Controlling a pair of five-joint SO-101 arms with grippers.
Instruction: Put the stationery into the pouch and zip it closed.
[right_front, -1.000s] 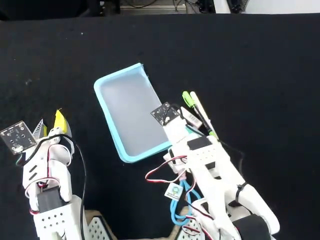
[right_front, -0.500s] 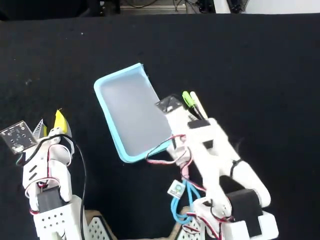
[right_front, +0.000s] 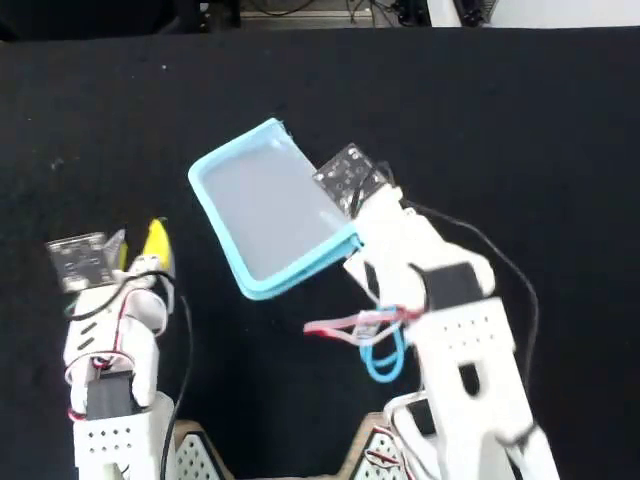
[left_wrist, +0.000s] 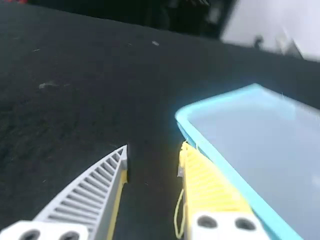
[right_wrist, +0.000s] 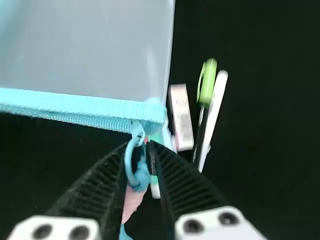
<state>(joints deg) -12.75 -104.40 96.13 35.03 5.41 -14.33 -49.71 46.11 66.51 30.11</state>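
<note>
High view: black worktop (right_front: 520, 120) is carrying the pouch (right_front: 262, 205); cables (right_front: 285, 10) are lying far beyond the pouch.
Stationery: pens (right_wrist: 214, 112) and eraser (right_wrist: 180, 117) are lying just beside the pouch.
Right hand (right_wrist: 140, 146): is pinching the pouch's cord strap (right_wrist: 131, 160).
Left hand (left_wrist: 152, 155): is hovering spread, beside the pouch.

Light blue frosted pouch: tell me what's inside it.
Nothing shows through the frosted face of the light blue plastic pouch; faint contents could stay hidden. The green-capped pen, white pen and small white eraser lie outside, beside it.

Blue-rimmed pouch (right_front: 262, 205) on black table (right_front: 500, 120)
</note>
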